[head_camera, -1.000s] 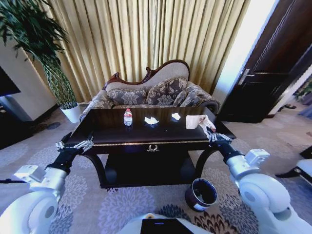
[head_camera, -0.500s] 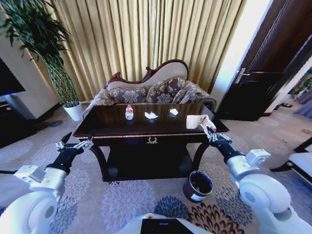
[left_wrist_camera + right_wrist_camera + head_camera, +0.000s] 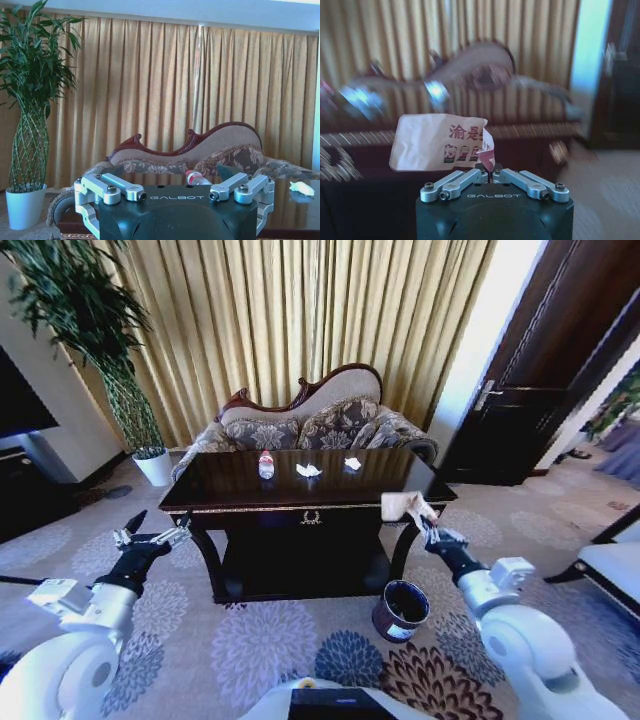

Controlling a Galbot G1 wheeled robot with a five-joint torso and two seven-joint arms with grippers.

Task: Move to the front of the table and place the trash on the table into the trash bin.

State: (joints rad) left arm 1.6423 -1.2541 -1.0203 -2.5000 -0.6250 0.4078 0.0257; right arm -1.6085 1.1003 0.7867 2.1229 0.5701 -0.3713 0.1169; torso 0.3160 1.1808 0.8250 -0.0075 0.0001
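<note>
The right gripper (image 3: 428,529) is clamped on a flat white wrapper with red print (image 3: 400,506), its fingers pinched together on the paper's corner in the right wrist view (image 3: 490,172). It hangs off the table's right front corner, above and a little behind the trash bin (image 3: 401,610) on the carpet. The left gripper (image 3: 150,537) is held out with its fingers spread and nothing between them, just off the table's left front corner.

Against half a second ago, the right gripper and wrapper sit lower and clear of the tabletop edge. The whole scene has also shifted, so the camera itself moved and the table (image 3: 300,502) looks a bit farther off.

On the glossy dark top lie the bottle (image 3: 266,465), a crumpled paper (image 3: 309,470) near the middle and another paper piece (image 3: 352,463) just right of it; all three sit toward the back edge. Behind stand the patterned sofa (image 3: 310,427), gold curtains (image 3: 290,320) and, at the left, a potted plant (image 3: 150,466). A dark door (image 3: 520,390) is at the right. What seems to be a chair edge (image 3: 615,565) shows far right. Open carpet lies around the bin and before the table.
</note>
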